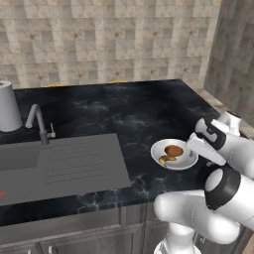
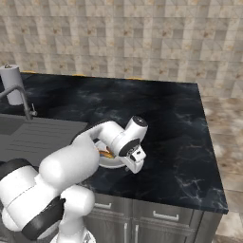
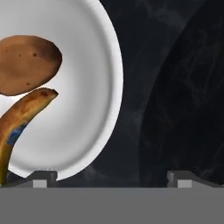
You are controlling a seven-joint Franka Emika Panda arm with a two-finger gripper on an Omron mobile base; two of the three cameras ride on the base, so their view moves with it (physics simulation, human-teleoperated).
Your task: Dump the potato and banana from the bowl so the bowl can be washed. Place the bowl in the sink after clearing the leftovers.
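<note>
The white bowl [image 1: 186, 162] sits on the black counter near its front edge, right of the drainboard. Inside lie the brown potato [image 1: 173, 150] and the yellow-orange banana [image 1: 166, 159]. My gripper [image 1: 195, 151] hangs low at the bowl's right rim. In the hand view the bowl [image 3: 92, 87] is on the left, with the potato [image 3: 26, 63] above the banana [image 3: 22, 118]. The gripper [image 3: 113, 178] is open and empty; one fingertip [image 3: 43, 177] is by the rim, the other over bare counter. In the right base view the arm hides most of the bowl [image 2: 111, 163].
The grey sink [image 1: 20, 156] with ribbed drainboard [image 1: 82, 158] and curved faucet [image 1: 39, 121] lies left of the bowl. A paper towel roll [image 1: 9, 106] stands at the back left. The black counter [image 1: 139, 109] ends in an edge on the right.
</note>
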